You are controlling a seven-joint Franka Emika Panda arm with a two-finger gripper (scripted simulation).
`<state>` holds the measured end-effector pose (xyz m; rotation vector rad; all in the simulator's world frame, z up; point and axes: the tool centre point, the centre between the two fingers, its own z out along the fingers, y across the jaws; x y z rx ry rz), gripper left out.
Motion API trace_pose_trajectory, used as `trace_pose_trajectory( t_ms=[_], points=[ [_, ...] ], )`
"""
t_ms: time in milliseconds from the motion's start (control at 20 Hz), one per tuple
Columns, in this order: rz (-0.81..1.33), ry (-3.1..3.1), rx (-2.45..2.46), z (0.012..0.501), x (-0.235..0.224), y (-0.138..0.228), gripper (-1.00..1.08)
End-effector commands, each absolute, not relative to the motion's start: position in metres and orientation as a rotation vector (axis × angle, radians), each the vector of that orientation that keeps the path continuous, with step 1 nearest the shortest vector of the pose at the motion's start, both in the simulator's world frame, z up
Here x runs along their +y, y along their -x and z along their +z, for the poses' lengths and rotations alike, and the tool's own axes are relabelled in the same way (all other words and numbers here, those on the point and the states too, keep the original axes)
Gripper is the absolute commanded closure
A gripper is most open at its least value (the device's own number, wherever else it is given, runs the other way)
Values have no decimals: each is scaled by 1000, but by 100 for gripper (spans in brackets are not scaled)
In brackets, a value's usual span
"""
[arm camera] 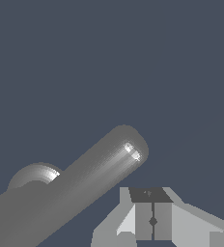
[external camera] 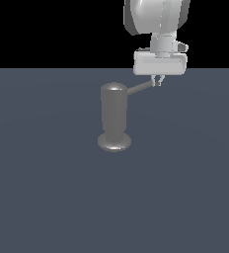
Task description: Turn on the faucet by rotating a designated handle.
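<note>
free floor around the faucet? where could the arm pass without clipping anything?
Bare grey floor all around the faucet: the whole near side below its base, and everything toward the exterior view's left. Crowded only on the exterior view's right near the faucet's top, where the handle sticks out and the pincer sits at its tip. Contact there cannot be told.

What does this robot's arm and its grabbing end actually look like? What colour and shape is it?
The arm is a thick, rounded, glossy white shell with darker grey shading at its edges. It narrows to a short white wrist, then a wide, flat, boxy white body. The end effector ends in two small, thin pale fingers. The wrist view shows grey and white angular finger parts. No cables or markings are visible.
</note>
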<state>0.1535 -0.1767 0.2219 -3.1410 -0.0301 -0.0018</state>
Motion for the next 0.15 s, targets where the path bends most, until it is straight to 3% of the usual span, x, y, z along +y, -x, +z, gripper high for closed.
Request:
trace_pose_trajectory(
  t_ms=[0, 100],
  points=[
    [-2, 3141, -29, 222, -176, -158, 108],
    [-1, 3141, -28, 221, -176, -160, 108]
  ],
)
